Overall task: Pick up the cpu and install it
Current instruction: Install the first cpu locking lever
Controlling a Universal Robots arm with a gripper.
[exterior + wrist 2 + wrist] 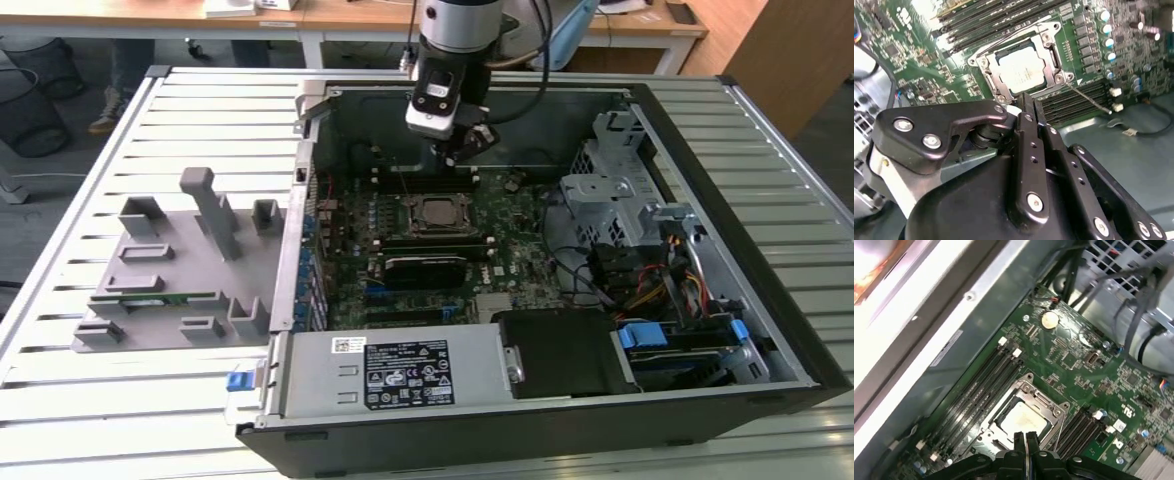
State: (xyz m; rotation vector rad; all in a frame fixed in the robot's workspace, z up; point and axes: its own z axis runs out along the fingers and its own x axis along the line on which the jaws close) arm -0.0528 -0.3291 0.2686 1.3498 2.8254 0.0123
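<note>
The cpu [1021,71] already sits in the socket frame [985,64] on the green motherboard [523,225] inside the open computer case [747,300], its pale metal top showing in both wrist views. The gripper [1025,440] hangs above it, nearer the case's back wall, its 2 black fingers [1026,117] pressed together and pinching nothing. From where I stand the risk is in the socket: the frame looks unlatched, with a thin lever [1089,97] sticking out over the neighbouring memory slots [1074,102]. If the chip lies slightly askew, any downward push could bend contacts. A careless descent could also snag that lever or scrape the board.
</note>
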